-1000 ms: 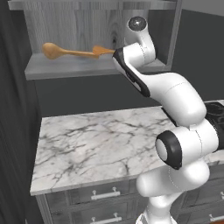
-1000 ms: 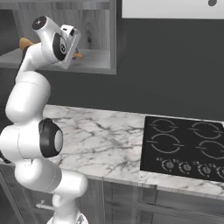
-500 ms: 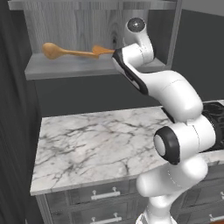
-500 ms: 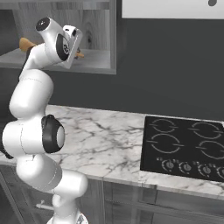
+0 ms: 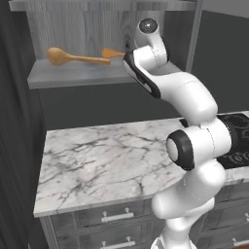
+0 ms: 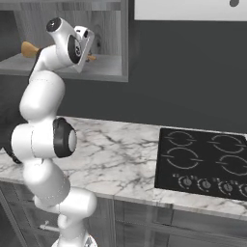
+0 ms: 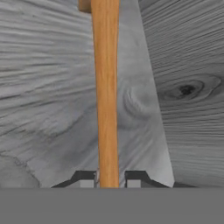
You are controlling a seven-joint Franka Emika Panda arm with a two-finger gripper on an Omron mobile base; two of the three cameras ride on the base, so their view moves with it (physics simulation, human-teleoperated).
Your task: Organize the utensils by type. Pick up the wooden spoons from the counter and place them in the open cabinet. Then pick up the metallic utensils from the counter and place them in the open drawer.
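My gripper (image 7: 109, 179) is shut on the handle of an orange-tan wooden spoon (image 7: 106, 96), which runs straight up from between the two dark fingertips (image 7: 85, 178). The hand reaches into the open cabinet (image 5: 73, 75) above the counter (image 5: 97, 155). The held spoon's (image 5: 113, 52) end pokes out just left of the hand, a little above the shelf. The other wooden spoon (image 5: 73, 58), long with a big round bowl, lies on the shelf to its left. From the right, the arm hides most of both spoons, leaving a bowl (image 6: 30, 48) showing.
A black cooktop (image 6: 202, 159) is set into the marble counter (image 6: 120, 154) on the right. Shut drawers with silver bar handles (image 5: 116, 216) run below the counter. The cabinet's right side wall (image 5: 194, 34) stands close beside the hand. A dark panel borders the left.
The arm's elbow has shifted slightly. The held spoon stays at about the same spot in the cabinet, and the spoon on the shelf has not moved.
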